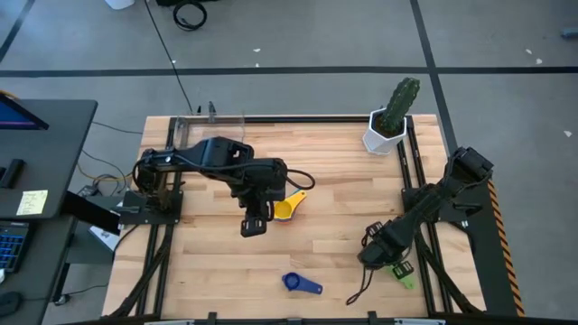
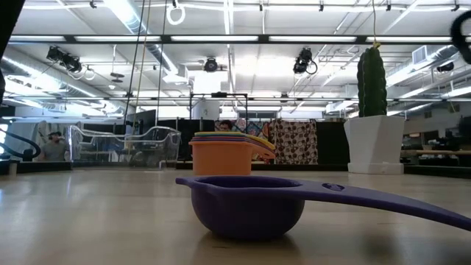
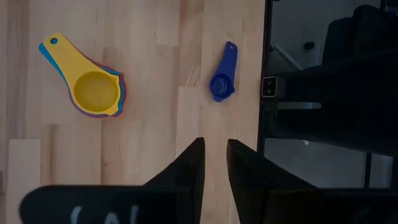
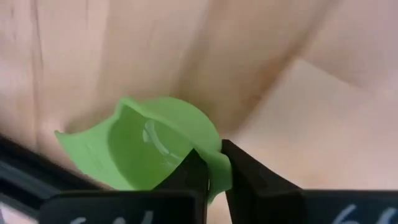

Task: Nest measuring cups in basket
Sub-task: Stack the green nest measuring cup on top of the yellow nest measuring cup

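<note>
Right wrist view: right hand (image 4: 211, 165) pinches green cup (image 4: 155, 152) by its rim at the bench's near right edge; left hand (image 3: 214, 165), narrow and empty, hovers beside nested stack (image 1: 285, 208); judgement: lift level before carrying toward stack.

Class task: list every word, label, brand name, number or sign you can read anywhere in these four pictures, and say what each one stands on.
None can be read.
Yellow sticky note on the desk beside the table: writing too small to read.
White marks on the left gripper body: cut off, unreadable.
White marks on the right gripper body: cut off, unreadable.
</note>
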Robot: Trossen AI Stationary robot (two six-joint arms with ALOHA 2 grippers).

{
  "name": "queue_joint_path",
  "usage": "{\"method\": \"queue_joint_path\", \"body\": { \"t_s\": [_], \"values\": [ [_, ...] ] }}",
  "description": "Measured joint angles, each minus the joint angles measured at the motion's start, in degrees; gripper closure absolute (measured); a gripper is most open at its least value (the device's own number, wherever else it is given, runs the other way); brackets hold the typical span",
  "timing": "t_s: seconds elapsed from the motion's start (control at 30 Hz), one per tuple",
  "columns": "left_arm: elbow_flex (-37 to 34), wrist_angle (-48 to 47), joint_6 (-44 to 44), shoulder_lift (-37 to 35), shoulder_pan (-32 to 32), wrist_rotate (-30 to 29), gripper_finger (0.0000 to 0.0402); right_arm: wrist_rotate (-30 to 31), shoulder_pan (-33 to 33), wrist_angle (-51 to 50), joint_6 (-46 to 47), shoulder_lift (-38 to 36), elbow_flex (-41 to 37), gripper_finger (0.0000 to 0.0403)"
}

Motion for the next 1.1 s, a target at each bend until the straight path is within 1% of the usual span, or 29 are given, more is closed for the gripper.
{"method": "queue_joint_path", "body": {
  "t_s": [0.17,0.33,0.43,0.57,0.63,0.7,0.93,1.0,1.1],
  "values": [
    [-0.02,0.0,-0.02,0.0,0.0,-0.12,0.0331,8.41,-3.8,-16.05,-12.44,0.0,7.9,0.0368],
    [-0.02,0.0,-0.02,0.0,0.0,-0.12,0.0331,12.87,-9.86,-27.42,-24.64,0.0,16.61,0.0368],
    [-0.02,0.0,-0.09,0.0,0.0,-0.14,0.0331,14.35,-14.06,-30.0,-29.68,0.0,22.04,0.0368],
    [-0.02,0.0,-1.85,0.0,0.0,-0.14,0.0331,17.75,-19.56,-30.32,-31.15,0.0,28.56,0.0368],
    [-0.02,0.0,-2.97,0.0,0.0,-0.41,0.0331,20.25,-22.19,-30.25,-29.91,0.0,31.71,0.0368],
    [-0.02,0.0,-3.44,0.0,-0.09,-0.77,0.0331,23.78,-24.66,-30.42,-26.47,0.0,34.73,0.0368],
    [-0.02,0.0,-4.43,0.0,-1.8,-2.83,0.0331,35.79,-33.24,-30.69,-6.88,-0.6,42.82,0.0368],
    [-0.02,0.0,-4.42,0.0,-2.41,-4.83,0.0331,39.11,-34.84,-30.51,-1.3,-1.54,43.81,0.0368],
    [-0.02,0.0,-4.38,0.0,-3.13,-11.14,0.0331,43.65,-36.9,-29.44,5.85,-3.41,44.13,0.0368]
  ]
}}
